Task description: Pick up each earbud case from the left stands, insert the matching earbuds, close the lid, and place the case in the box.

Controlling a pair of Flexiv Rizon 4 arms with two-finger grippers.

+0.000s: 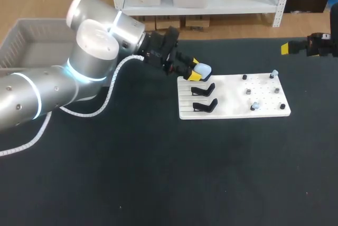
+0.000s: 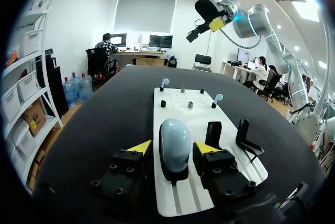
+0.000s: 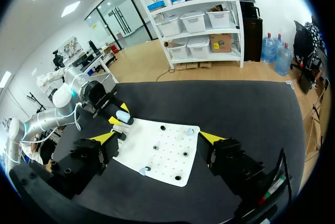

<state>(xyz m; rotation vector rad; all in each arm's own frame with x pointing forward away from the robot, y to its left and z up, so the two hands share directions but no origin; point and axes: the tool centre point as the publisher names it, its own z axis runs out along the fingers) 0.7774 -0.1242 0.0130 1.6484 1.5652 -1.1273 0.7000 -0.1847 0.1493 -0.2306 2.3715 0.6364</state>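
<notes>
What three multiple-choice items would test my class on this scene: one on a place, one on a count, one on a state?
1. Where is the earbud case?
A. in the box
B. on a stand, between the fingers of the left gripper
C. lying on the bare table

2. How many black stands on the white board hold nothing?
A. none
B. two
C. four

3. How is the right gripper?
A. open, holding nothing
B. shut on an earbud
C. shut on the case

Answers:
1 B: the left wrist view shows the case on its stand with a yellow tip at either side.
2 B: two bare stands sit beside the one with the case.
3 A: its yellow tips stand wide apart with nothing held.
</notes>
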